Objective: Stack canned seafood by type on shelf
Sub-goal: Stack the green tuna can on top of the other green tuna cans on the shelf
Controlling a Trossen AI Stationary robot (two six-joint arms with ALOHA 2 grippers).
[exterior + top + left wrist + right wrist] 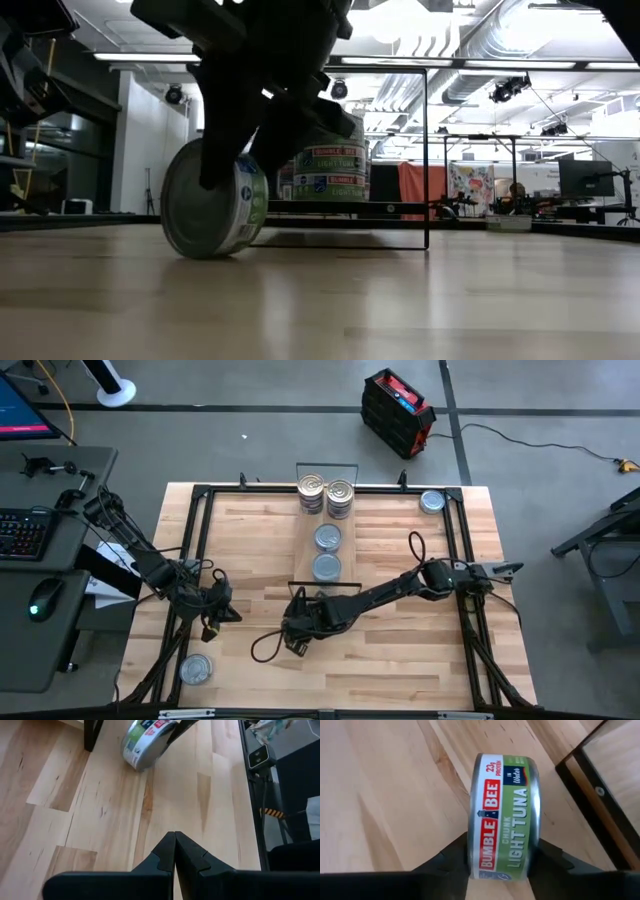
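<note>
**With one tin pinched on edge, the right claw works beside the shelf**

While the left claw (pixel 213 622) waits at about eight o'clock on the table (pixel 420 660), its fingers pressed together on nothing, a loose tin (pixel 196 669) lies flat near the seven o'clock corner.

Moving rightward, the right claw (pixel 297 632) sits just below centre, at six o'clock. It grips a green-labelled tuna tin (pixel 505 817) standing on its rim, fingers on the two flat faces, its rim touching or nearly touching the wood.

Directly beyond, the shelf (pixel 325 520) runs up toward twelve o'clock. Two pale-topped tins (pixel 327 552) lie along it, and silver-lidded stacks (pixel 326 498) stand at its far end. One more tin (pixel 432 502) rests at one o'clock.

My judgement: the tin is rigid, smooth metal, moderately heavy for its size. Held on edge it could roll or pivot; gripping across the flat lids suits it best.
</note>
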